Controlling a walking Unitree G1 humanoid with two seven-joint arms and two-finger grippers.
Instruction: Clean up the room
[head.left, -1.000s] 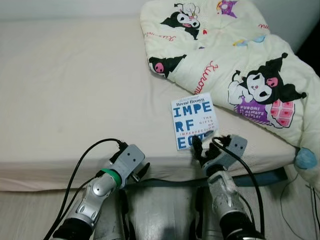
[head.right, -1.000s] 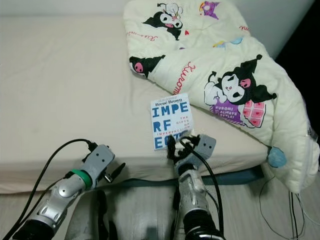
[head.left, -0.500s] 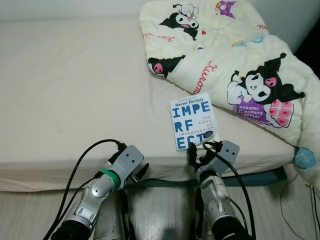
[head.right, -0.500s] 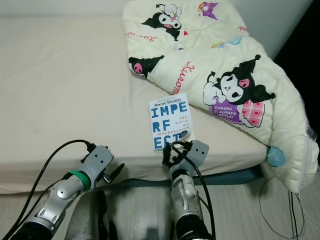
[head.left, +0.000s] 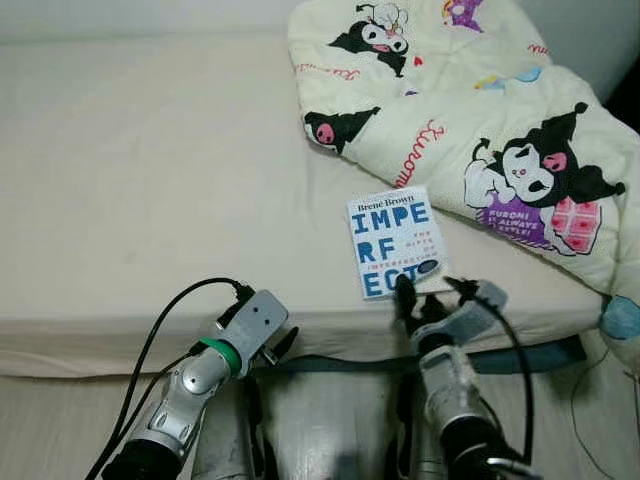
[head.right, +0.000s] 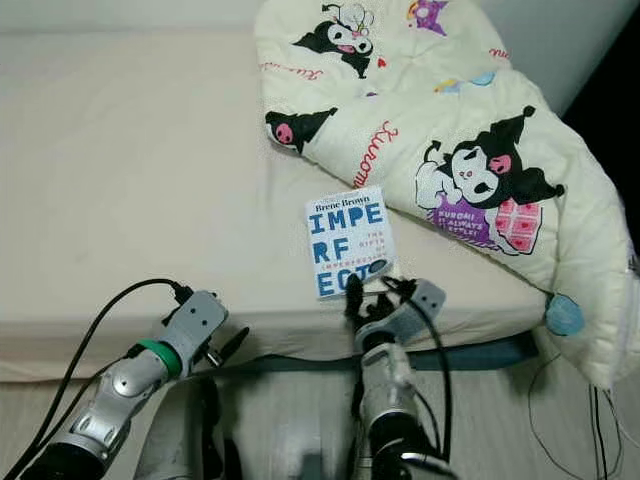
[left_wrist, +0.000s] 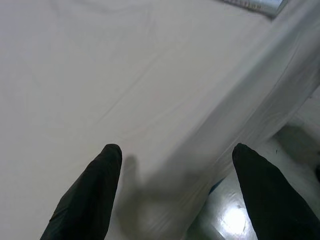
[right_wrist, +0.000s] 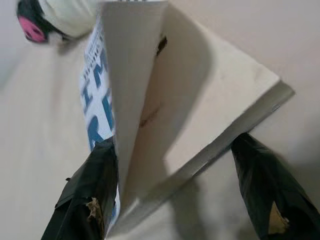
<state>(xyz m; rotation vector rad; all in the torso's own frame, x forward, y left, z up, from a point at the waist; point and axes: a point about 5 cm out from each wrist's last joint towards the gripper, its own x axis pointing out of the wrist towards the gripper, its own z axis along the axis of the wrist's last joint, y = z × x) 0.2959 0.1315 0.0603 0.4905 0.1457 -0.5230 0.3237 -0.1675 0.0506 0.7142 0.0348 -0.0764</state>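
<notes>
Right gripper (head.right: 372, 292) straddles the paperback book (head.right: 346, 240) at the mattress (head.left: 150, 180) edge, fingers spread, cover lifted. Close on the whole book, not the cover alone.

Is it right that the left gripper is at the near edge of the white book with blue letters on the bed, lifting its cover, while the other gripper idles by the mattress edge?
Not quite: it is the right gripper at the book, not the left. The right wrist view shows its fingers either side of the lifted cover. The left gripper is the one idling by the mattress edge.
</notes>
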